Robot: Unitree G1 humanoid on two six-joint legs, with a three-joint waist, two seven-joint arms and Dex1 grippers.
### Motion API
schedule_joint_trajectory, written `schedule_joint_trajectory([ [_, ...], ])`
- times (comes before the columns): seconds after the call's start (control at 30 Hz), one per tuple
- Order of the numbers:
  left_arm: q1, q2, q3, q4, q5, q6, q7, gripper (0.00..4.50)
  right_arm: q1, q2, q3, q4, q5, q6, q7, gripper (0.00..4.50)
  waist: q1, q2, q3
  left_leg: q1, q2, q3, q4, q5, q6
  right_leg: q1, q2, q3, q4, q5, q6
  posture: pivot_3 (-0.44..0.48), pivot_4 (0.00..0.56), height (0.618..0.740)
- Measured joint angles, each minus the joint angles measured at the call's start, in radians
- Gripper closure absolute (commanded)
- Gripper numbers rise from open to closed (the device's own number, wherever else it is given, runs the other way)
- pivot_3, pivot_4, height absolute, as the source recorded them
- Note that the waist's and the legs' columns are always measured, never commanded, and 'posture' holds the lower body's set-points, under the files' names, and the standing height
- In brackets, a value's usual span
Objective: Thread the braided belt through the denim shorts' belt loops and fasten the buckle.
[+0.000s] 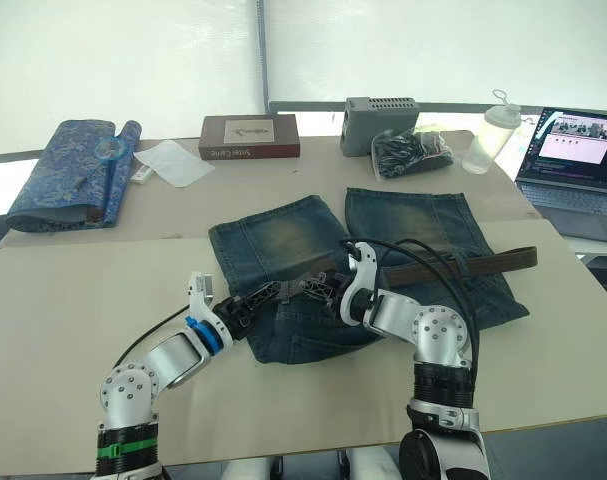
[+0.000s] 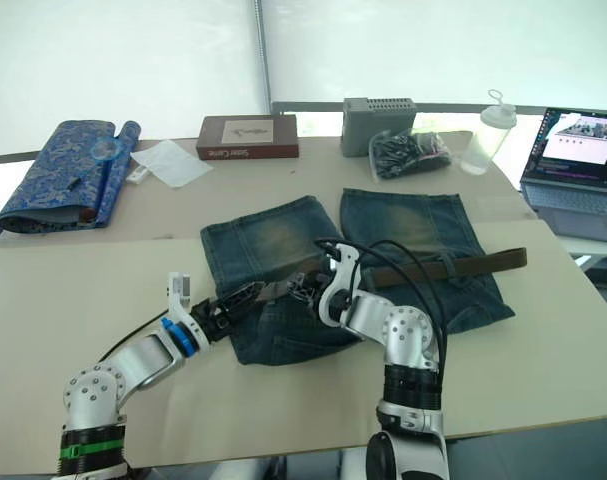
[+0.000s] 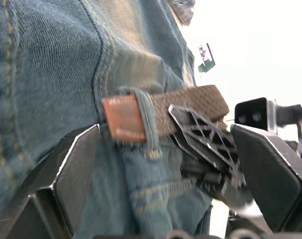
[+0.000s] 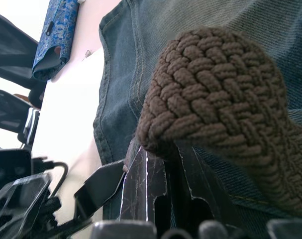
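- Right gripper (image 1: 328, 288) is pinching the belt (image 4: 215, 94), jaws pressed together on the strap near its leading end, at the waistband.
- Left gripper (image 1: 268, 296) is reaching in from the other side with its jaws spread, flanking the belt tip and the denim around it; it is gripping nothing that I can see.
- Belt tip (image 3: 122, 118), a smooth brown leather end, is poking out past one loop (image 3: 150, 124); the woven strap is running under that loop in the left wrist view.
- Shorts (image 1: 283, 240) are lying flat on the bench (image 1: 73, 310), waistband toward the robot, legs pointing away.
- Remainder of the belt is trailing across the right leg toward the bench's right side, passing under a loop on the way.
- Buckle: cannot tell where it is sitting.
- Progress, as judged: at least two loops are threaded; the remaining loops and the fastening are outstanding. Early stage.
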Motion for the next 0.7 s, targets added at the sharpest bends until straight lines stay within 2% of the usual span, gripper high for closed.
schedule_joint_trajectory([
  [0.17,-0.004,-0.024,0.001,0.035,0.000,-0.002,0.037,3.37,0.001,0.000,-0.004,-0.002,0.016,0.018,0.000,4.50,0.000,0.000,0.000,0.000,0.000,0.000,0.000,0.000,0.000,0.000,0.000,0.000,0.000,0.000,0.000,0.000,0.150,0.740],
  [0.23,-0.007,-0.030,0.002,0.038,0.002,-0.003,0.044,4.09,0.002,0.000,-0.009,-0.003,0.017,0.020,0.000,4.50,0.001,0.000,0.000,0.000,0.000,0.000,0.000,0.000,0.000,0.000,0.000,0.000,0.000,0.000,0.000,0.000,0.150,0.740],
  [0.33,-0.017,-0.039,0.005,0.038,0.002,-0.004,0.050,4.09,0.003,0.000,-0.016,-0.004,0.017,0.021,-0.001,4.50,0.003,0.000,0.000,0.000,0.000,0.000,0.000,0.000,0.000,0.000,0.000,0.000,-0.001,0.000,0.000,0.000,0.150,0.740],
  [0.37,-0.017,-0.042,0.007,0.038,0.002,-0.004,0.053,4.33,0.003,0.000,-0.016,-0.005,0.017,0.022,-0.001,4.50,0.003,0.000,0.000,0.000,0.000,0.000,0.000,0.000,0.000,0.000,0.000,0.000,-0.001,0.000,0.000,0.000,0.150,0.740],
  [0.6,-0.017,-0.058,0.023,0.038,-0.017,-0.005,0.066,4.33,0.005,-0.002,-0.012,-0.011,0.014,0.024,0.004,4.50,0.004,0.000,0.000,0.000,0.000,0.000,0.000,0.000,0.000,0.000,0.000,0.000,-0.001,-0.001,0.000,0.000,0.150,0.740],
  [0.7,-0.016,-0.058,0.025,0.038,-0.019,-0.005,0.066,4.50,0.017,-0.043,0.042,-0.028,0.003,0.024,0.043,3.41,0.003,0.000,0.000,0.000,0.000,0.000,0.000,0.000,0.000,0.000,0.000,0.000,-0.001,-0.001,0.000,0.000,0.150,0.740],
])
